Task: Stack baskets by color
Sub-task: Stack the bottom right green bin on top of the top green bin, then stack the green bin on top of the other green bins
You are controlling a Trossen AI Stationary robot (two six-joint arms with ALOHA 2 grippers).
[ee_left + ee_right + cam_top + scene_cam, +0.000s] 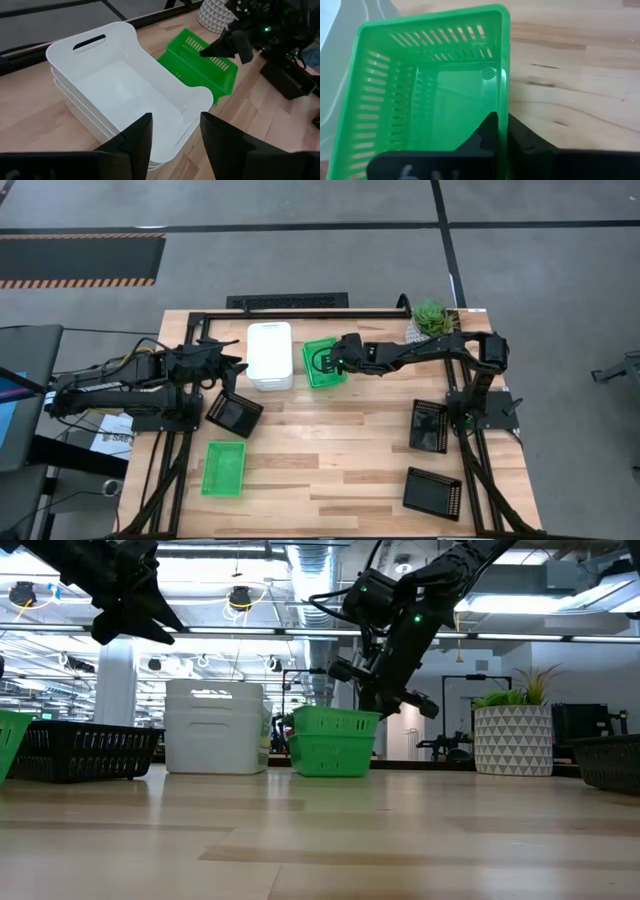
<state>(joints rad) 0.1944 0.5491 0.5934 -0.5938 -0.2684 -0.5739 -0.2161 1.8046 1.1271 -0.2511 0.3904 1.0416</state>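
Green stack (325, 365) of two baskets sat on tabletop (330, 450) beside white stack (270, 356); right gripper (501, 131) jaws straddled its upper rim, barely parted; left gripper (175, 137) jaws part open, empty, left of white stack and higher than it.

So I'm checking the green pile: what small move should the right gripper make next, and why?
Probably open wider and lift clear. The right gripper straddles the rim of the top green basket, which in the low view already sits nested on another green one beside the white stack. A third green basket lies alone near the table's front edge and needs fetching.
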